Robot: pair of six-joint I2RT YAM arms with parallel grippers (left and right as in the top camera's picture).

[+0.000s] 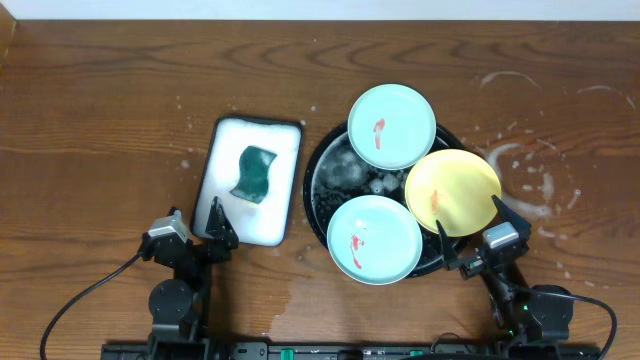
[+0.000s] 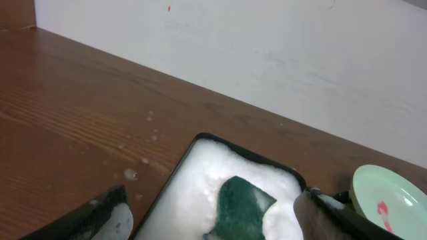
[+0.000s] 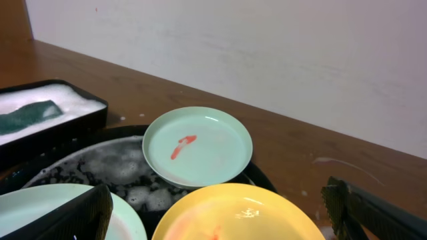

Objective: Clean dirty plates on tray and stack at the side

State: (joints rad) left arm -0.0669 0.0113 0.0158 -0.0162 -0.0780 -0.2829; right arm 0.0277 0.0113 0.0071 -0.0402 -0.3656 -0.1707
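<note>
Resting on the rim of the tray [image 1: 316,190], three plates ring its soapy centre. The far mint plate [image 1: 391,125] lies on the far rim. The yellow plate [image 1: 452,192] lies on the right rim and overhangs it. The near mint plate [image 1: 374,238] lies on the near rim. Each plate bears a red smear on its upper face. The yellow plate sits just beside both mint plates; whether their edges touch cannot be told. The two mint plates are apart, with suds and wet black pan showing between them.

The tray stands on the table [image 1: 100,120], right of centre. Whitish streaks [image 1: 520,165] mark the wood to its right. Just left of the tray stands a black tray [image 1: 228,215] filled with white foam, with a green sponge [image 1: 256,173] lying in it.

The right gripper [image 1: 475,232] sits at the near right of the tray, beside the yellow plate, jaws spread wide and holding nothing. The left gripper [image 1: 218,228] sits at the near left corner of the foam-filled tray, jaws likewise fully apart and empty.
</note>
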